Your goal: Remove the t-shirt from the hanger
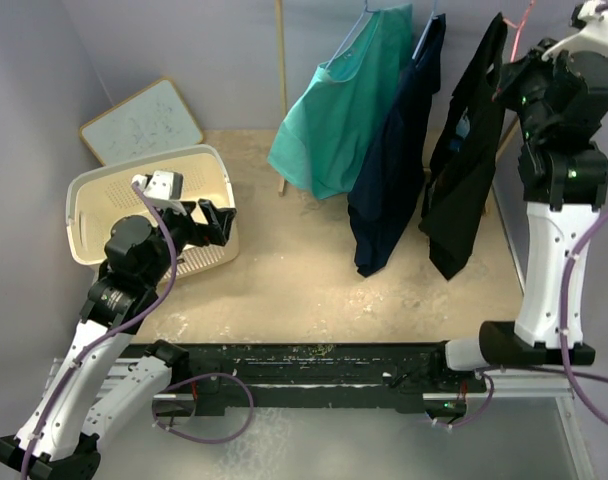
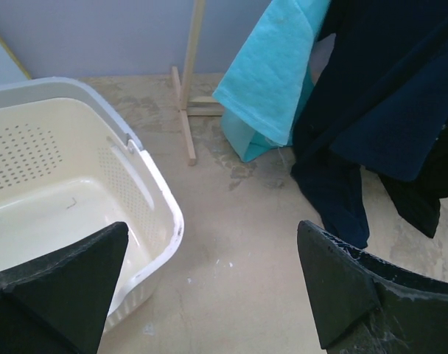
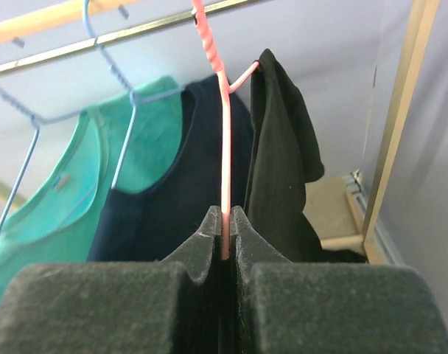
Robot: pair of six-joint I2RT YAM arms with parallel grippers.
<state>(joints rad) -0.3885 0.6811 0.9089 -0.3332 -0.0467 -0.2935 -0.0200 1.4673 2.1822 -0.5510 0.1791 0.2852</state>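
Observation:
Three t-shirts hang from a rail: a teal one (image 1: 342,100), a navy one (image 1: 394,160) and a black one (image 1: 469,150). The black t-shirt (image 3: 279,155) hangs off one arm of a pink wire hanger (image 3: 225,133). My right gripper (image 3: 225,217) is shut on the hanger's other, bare arm; in the top view it (image 1: 512,85) sits high, right of the black shirt. My left gripper (image 2: 213,284) is open and empty, high over the table beside the basket; in the top view it (image 1: 224,222) is at the basket's right rim.
A cream laundry basket (image 1: 84,195) stands at the left, with a whiteboard (image 1: 144,120) behind it. A wooden rack post (image 1: 282,90) stands left of the teal shirt, another post (image 3: 397,125) at the far right. Blue hangers (image 3: 128,96) hold the other shirts.

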